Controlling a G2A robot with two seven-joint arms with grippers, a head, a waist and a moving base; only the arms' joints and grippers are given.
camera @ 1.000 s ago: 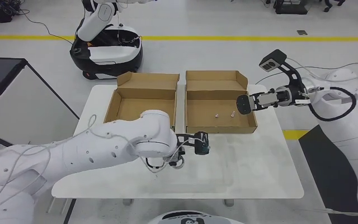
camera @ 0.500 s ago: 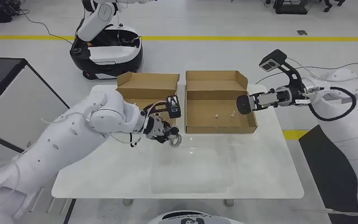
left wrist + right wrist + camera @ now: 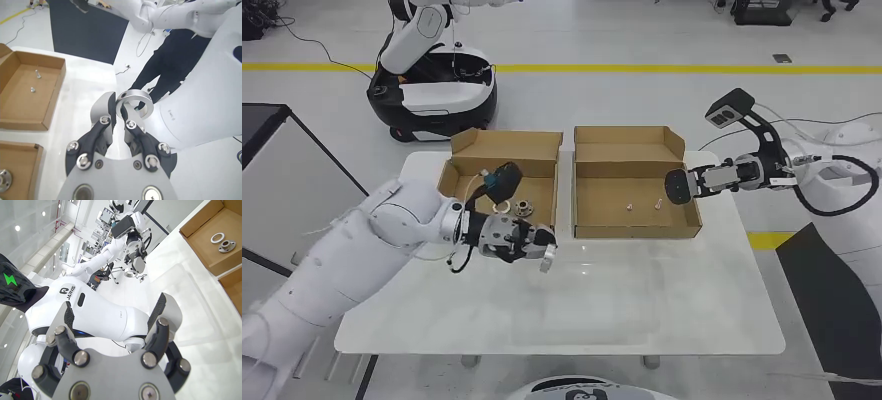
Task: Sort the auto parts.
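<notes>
The left wrist view is giving us what the top view is not. The left tool (image 3: pixel 118 103) is pinching the wall of a metal ring (image 3: pixel 136 94), with one finger (image 3: pixel 105 106) outside and the other inside the bore, the jaws nearly closed on it. The ring's flat face is tilting toward that camera, so we are looking partly through the bore. Being round, it is offering no long axis. From the top view we are placing it above the table (image 3: pixel 672 300), just in front of the left box (image 3: pixel 467 188). The right wrist view is showing a second ring (image 3: pixel 217 238) and a flange (image 3: pixel 226 245) lying in that box. Two bolts (image 3: pixel 629 207) are lying in the right box (image 3: pixel 602 185). The right tool (image 3: pixel 678 187) is hanging wide open at that box's outer side wall, gripping nothing.
</notes>
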